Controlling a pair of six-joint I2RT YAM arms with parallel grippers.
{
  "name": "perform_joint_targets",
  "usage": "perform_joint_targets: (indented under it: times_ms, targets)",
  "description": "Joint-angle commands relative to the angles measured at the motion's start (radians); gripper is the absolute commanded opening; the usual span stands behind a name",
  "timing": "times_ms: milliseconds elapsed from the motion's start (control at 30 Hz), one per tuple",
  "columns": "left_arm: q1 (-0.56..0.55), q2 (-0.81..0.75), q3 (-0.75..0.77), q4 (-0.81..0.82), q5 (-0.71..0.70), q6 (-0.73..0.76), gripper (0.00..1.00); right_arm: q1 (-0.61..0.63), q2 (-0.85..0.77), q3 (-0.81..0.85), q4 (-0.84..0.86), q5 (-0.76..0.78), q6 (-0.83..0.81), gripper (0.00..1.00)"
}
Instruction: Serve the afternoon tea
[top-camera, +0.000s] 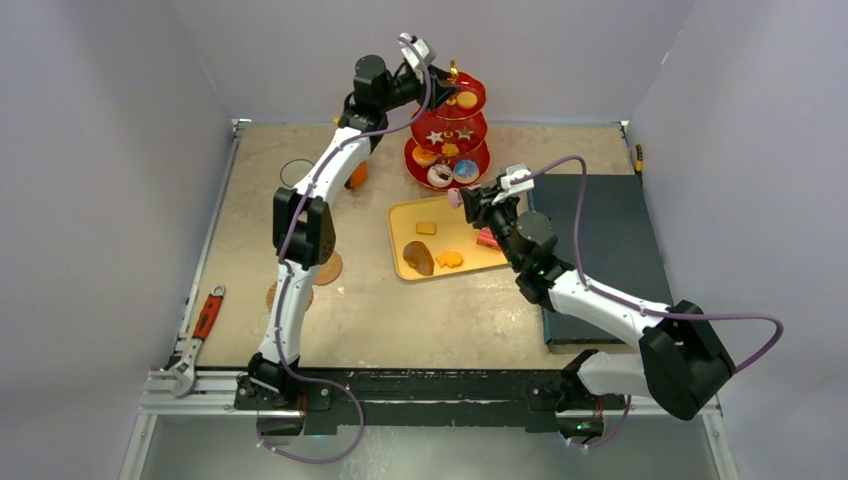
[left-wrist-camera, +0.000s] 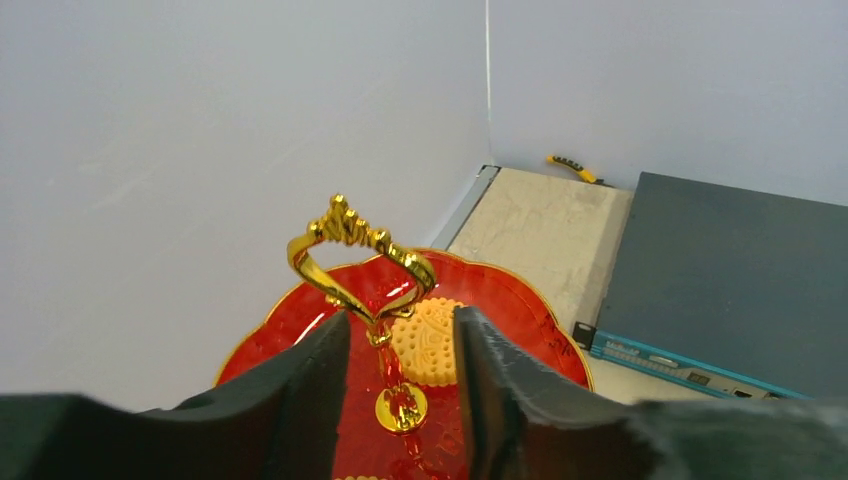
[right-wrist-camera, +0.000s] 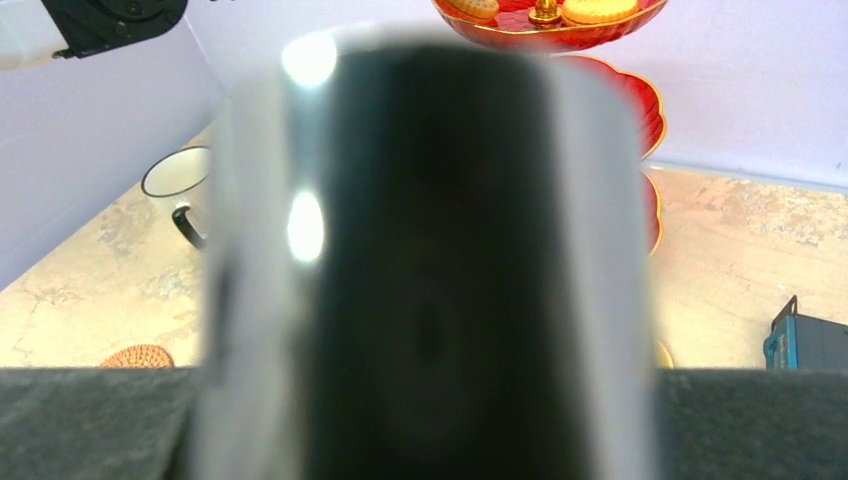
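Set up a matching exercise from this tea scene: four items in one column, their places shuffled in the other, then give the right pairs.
Items
1. round biscuit
2. star pastries
3. brown croissant
4. red-handled wrench

Places
A. on the yellow tray
B. at the left edge of the table
C. top tier of the red stand
D. middle tier of the stand

Pairs: 1-C, 2-D, 3-A, 4-B
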Motion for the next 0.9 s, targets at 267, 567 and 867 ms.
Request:
perform_joint_targets:
  times_ms: [267, 567, 867]
  targets:
    - [0.013, 0.071, 0.062, 0.071, 0.062, -0.061, 0.50, -0.013, -0.043, 0.004, 0.024, -0.014, 0.015, 0.35]
    - [0.002, 0.099, 0.078, 0.186, -0.059, -0.126, 0.25, -0.013, -0.054, 0.001, 0.011, 0.002, 0.020, 0.34]
    - [-0.101, -0.166, -0.259, 0.236, -0.538, 0.114, 0.00, -0.014, -0.054, -0.010, 0.027, -0.003, 0.020, 0.34]
